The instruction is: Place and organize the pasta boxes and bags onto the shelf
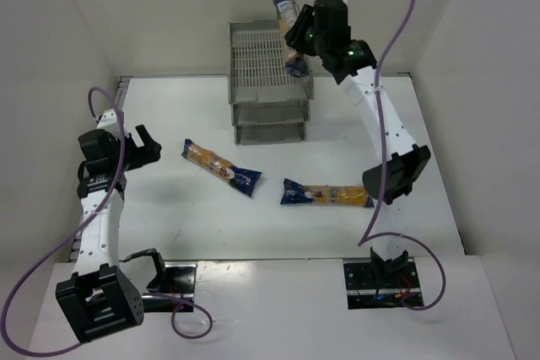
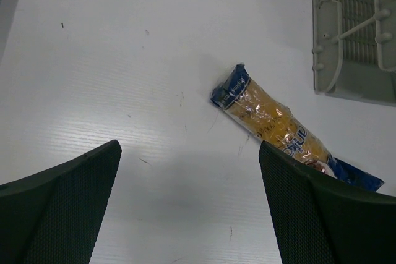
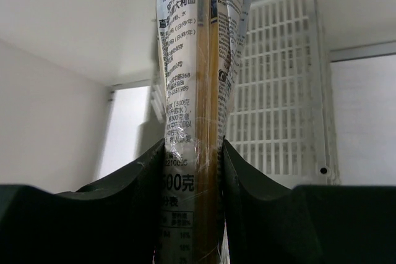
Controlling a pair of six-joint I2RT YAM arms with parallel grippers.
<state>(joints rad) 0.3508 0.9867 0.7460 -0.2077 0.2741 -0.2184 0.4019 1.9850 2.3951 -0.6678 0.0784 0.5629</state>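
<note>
Spaghetti pack (image 3: 185, 60), likely stiff but slippery, stood clamped mid-length in right gripper (image 3: 193, 165) at one o'clock of shelf (image 1: 270, 56); left gripper (image 2: 189, 196) gaped wide.

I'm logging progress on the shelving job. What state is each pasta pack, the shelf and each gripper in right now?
Left gripper: open, holding nothing.
Right gripper: shut on the held pack.
Held pack: raised at the shelf's right rear, not yet laid down.
Shelf: standing, three tiers stacked.
Left pack: lying on the table, untouched.
Right pack: lying on the table, untouched.
</note>
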